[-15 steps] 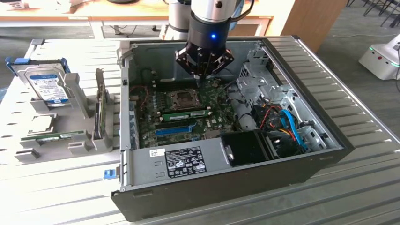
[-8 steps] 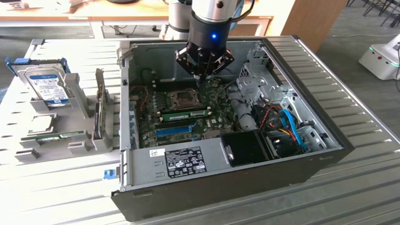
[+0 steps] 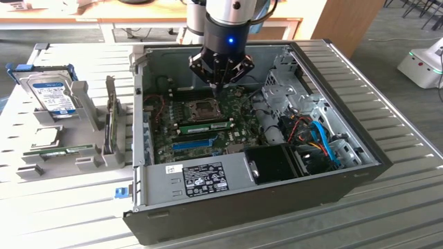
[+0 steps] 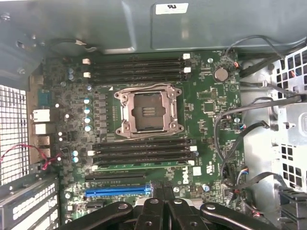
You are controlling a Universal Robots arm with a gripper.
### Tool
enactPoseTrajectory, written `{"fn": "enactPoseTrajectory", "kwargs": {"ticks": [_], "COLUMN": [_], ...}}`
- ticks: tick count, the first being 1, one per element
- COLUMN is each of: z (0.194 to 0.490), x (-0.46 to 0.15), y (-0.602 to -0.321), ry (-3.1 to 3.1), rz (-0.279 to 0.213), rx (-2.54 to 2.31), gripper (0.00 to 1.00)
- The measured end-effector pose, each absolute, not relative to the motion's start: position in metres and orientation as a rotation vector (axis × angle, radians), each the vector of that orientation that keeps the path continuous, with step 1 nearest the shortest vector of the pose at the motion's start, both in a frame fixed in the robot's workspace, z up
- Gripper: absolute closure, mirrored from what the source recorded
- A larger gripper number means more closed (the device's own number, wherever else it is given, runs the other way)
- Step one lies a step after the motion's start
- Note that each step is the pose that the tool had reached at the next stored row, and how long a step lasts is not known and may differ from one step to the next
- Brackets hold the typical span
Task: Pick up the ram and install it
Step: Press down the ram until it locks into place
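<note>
The case point(image 3: 229, 207) lies open, nearest the camera. In the tray point(image 3: 28, 171) outside it lies a green stick, judged to be the ram point(image 3: 66, 150). It is at eight o'clock from the gripper in the exterior view, well apart, with its long axis running nine to three. Another stick point(image 3: 207, 126) sits slotted. The gripper point(image 3: 217, 89), pinched together and empty, hangs over the board point(image 3: 239, 132).

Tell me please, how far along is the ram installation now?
Not done yet: the ram still lies in the tray outside the case. In hand: nothing visible; the gripper hangs shut over the motherboard. Left: whether the slotted stick is fully latched cannot be told.
</note>
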State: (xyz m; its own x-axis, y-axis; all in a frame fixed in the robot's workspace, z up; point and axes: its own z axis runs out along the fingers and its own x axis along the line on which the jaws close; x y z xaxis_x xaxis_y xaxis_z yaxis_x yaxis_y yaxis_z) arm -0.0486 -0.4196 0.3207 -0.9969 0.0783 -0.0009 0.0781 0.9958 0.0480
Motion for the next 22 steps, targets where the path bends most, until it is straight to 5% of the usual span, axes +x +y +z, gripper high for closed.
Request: {"fn": "enactPoseTrajectory", "kwargs": {"ticks": [22], "z": [0.3207], "x": [-0.0491], "y": [-0.4196], "ry": [3.141], "rz": [0.064], "rx": [0.119], "gripper": [0.89]}}
